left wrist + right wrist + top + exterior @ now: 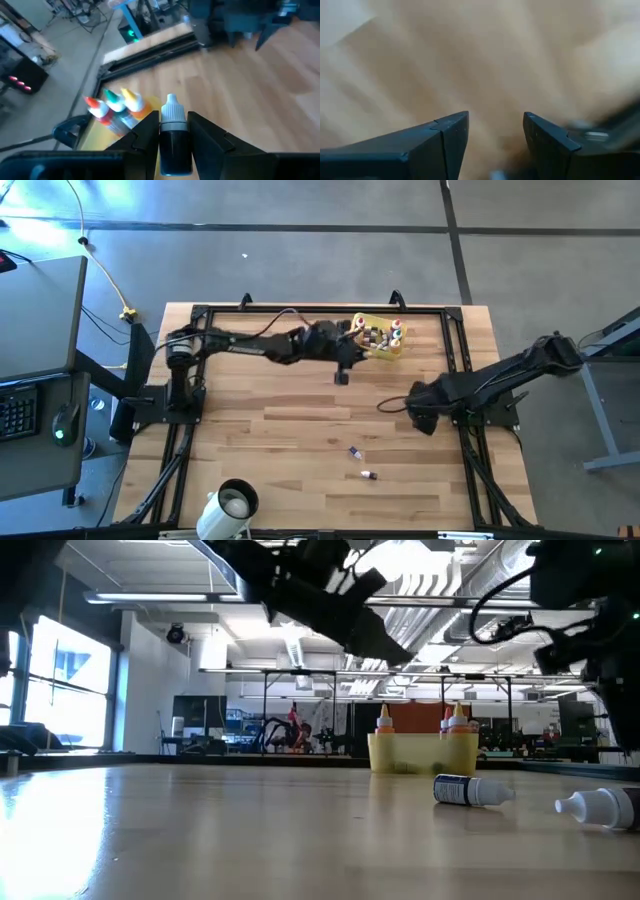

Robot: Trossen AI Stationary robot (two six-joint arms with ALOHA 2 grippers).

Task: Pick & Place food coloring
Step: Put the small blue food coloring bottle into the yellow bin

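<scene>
nearest you in the low view, two loose bottles lie on their sides at the lower right of the frame: a dark bottle (470, 790) with its long axis running left to right and its cap to the right, and beside it a pale bottle (600, 807) with its nozzle pointing left. in the overhead frame these sit low and centre on the table (260, 470), well apart from the tray. they are probably waiting their turn.

further back, your right gripper (420, 420) hangs over bare wood with its jaws spread and nothing between them.

farthest, near the top centre of the overhead frame, your left gripper (175, 137) is clenched on a dark vial (174, 142), gripped by its body, white cap pointing away from the wrist. it looks lined up to go among the capped bottles (116, 105) in the yellow tray (385, 352).
</scene>
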